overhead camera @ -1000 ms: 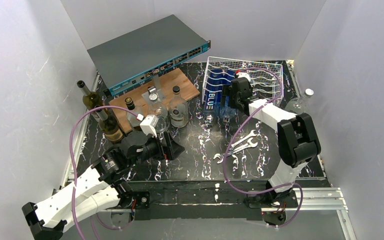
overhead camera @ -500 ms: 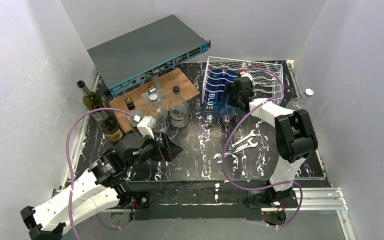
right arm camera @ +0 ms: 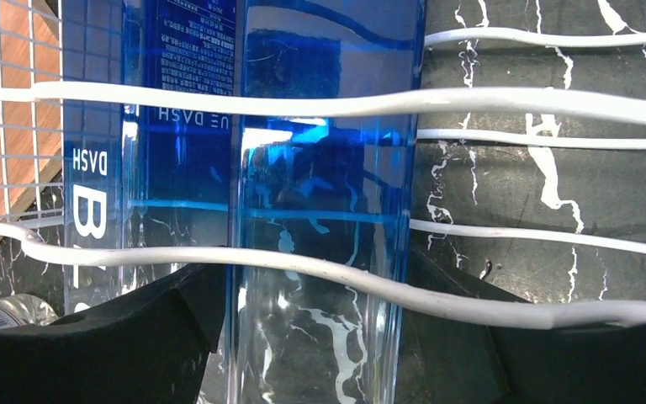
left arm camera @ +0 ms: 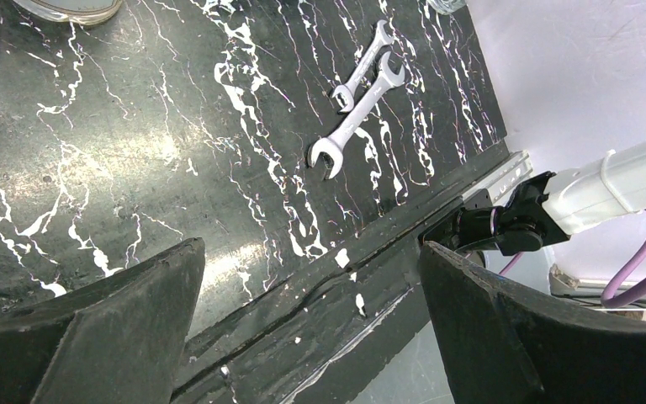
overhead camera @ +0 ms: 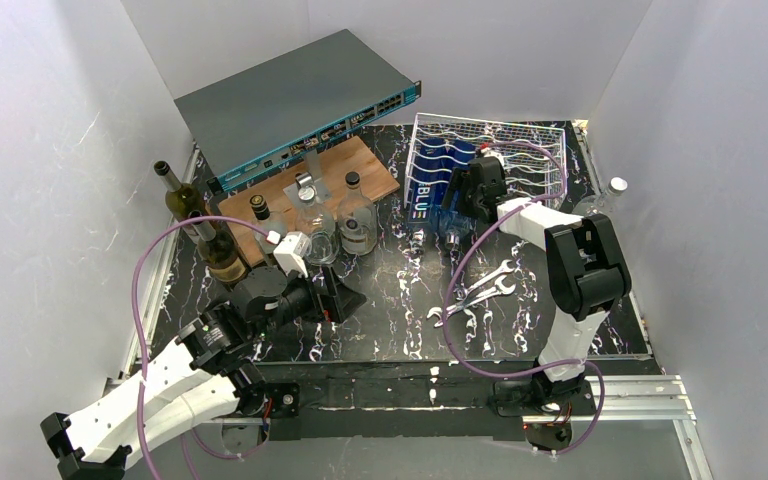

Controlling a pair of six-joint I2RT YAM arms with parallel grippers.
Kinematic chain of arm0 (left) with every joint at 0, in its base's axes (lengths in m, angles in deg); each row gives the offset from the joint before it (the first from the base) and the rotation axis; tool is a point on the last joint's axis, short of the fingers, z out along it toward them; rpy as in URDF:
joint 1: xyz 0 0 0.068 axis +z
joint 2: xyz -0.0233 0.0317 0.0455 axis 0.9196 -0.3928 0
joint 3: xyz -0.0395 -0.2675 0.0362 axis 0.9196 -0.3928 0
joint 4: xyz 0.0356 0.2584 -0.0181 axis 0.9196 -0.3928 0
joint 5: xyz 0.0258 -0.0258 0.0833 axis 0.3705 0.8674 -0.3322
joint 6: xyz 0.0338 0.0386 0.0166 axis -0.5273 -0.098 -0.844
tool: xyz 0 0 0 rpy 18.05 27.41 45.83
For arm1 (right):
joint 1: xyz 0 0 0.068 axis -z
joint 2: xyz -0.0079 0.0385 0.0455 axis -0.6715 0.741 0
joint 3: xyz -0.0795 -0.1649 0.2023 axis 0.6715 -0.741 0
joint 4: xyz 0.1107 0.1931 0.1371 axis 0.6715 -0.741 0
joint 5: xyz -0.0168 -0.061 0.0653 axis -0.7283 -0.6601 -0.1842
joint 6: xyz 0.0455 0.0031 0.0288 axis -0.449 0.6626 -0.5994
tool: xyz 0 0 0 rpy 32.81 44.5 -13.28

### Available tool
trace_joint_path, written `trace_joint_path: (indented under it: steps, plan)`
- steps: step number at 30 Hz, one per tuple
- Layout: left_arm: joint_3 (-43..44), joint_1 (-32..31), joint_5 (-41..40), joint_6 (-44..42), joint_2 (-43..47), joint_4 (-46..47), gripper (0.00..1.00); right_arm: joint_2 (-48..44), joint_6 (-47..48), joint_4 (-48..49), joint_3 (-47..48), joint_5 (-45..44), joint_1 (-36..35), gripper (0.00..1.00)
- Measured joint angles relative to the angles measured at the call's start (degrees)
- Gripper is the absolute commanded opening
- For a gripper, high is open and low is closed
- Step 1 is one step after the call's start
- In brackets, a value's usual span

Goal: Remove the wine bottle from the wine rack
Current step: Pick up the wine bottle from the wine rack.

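- Wine rack: one, white wire, at the far right of the table, just right of the wooden board.
- Wine bottle: one, blue glass, lying in the left part of the rack. In your right wrist view, two wavy rack wires cross in front of it.
- Second blue bottle: what looks like one more, lettered, touching the first on its left.
- Right gripper: one, reached into the rack. Its fingers sit either side of the wine bottle, close against its sides. You cannot tell whether they are pinching it.
- Left gripper: one, fingers spread wide with nothing between them, well above the table, just left of its middle.
- Wrenches: two, flat on the table, side by side, near the right arm.
- Network switch: one, grey, propped at the back left.
- Wooden board: one, in front of the switch, with about three clear glass bottles at its near edge.
- Dark bottles: two, upright at the left edge.
- Clear plastic bottle: one, white-capped, by the right wall.
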Motion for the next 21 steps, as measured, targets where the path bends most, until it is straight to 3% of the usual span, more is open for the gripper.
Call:
trace_joint_path:
  steps: [8,13,21]
  plan:
    - [0.00,0.00,0.02,0.15,0.00,-0.02,0.98,0.00,-0.02,2.86,-1.88,0.20,0.35,0.76]
    - [0.00,0.00,0.02,0.39,0.00,-0.26,0.98,0.00,0.00,5.27,-2.97,0.98,0.46,0.67]
    - [0.00,0.00,0.04,0.46,-0.13,-0.39,0.98,-1.79,0.20,11.19,-7.65,2.95,1.49,0.32]
